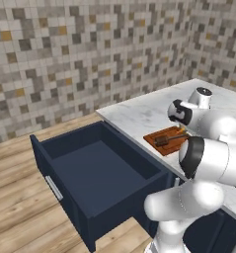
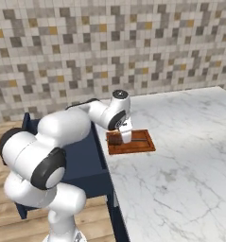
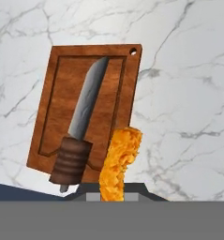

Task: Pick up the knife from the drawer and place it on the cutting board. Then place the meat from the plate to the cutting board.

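The reddish-brown cutting board (image 3: pixel 92 101) lies on the marble counter near its drawer-side edge. The knife (image 3: pixel 83 124) rests on it, pale blade along the board and ribbed brown handle at one end. My gripper (image 3: pixel 112 191) is shut on the meat (image 3: pixel 120 161), an orange-brown crumbed strip that hangs over the board's edge beside the knife handle. From the base views, my gripper (image 2: pixel 126 137) points down at the cutting board (image 2: pixel 133 144), which also shows with the knife (image 1: pixel 168 139) on it. The drawer (image 1: pixel 90 168) stands open and looks empty. The plate is out of view.
White marble counter (image 2: pixel 180 156) stretches to the right of the board. A mosaic tile wall (image 1: pixel 90 54) runs behind it. The open drawer, with its silver handle (image 1: pixel 54 188), juts out over the wooden floor (image 1: pixel 20 217). My own arm crosses above the drawer.
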Robot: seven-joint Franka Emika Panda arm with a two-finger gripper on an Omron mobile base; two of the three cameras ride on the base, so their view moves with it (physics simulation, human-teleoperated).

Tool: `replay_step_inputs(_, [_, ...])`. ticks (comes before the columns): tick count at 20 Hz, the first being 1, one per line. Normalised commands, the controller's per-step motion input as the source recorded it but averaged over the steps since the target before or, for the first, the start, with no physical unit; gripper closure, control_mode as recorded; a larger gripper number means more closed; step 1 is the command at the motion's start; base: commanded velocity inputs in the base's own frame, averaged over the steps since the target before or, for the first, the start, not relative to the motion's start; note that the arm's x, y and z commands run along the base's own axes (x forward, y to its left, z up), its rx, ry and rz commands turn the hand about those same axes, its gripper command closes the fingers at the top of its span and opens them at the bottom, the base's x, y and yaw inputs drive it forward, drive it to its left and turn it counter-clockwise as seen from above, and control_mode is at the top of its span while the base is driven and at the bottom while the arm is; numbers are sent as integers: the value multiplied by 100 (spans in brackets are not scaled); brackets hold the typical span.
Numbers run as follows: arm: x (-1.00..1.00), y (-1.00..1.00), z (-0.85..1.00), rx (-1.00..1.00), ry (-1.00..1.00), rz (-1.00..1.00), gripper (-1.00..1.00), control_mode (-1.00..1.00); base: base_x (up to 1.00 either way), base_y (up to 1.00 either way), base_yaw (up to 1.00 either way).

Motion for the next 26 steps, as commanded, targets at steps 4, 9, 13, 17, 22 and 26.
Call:
replay_step_inputs(4, [30,-33,-24,0,0,7,100,-100,0,0,0])
replay_step_inputs(9, [25,-30,-17,0,0,6,100,-100,0,0,0])
replay_step_inputs(13, [28,-12,-22,0,0,3,100,-100,0,0,0])
replay_step_inputs(17, [36,0,-23,0,3,3,100,-100,0,0,0])
replay_step_inputs(22, [36,0,-27,-1,8,4,100,-100,0,0,0])
replay_step_inputs(26, [31,0,-24,0,9,4,100,-100,0,0,0])
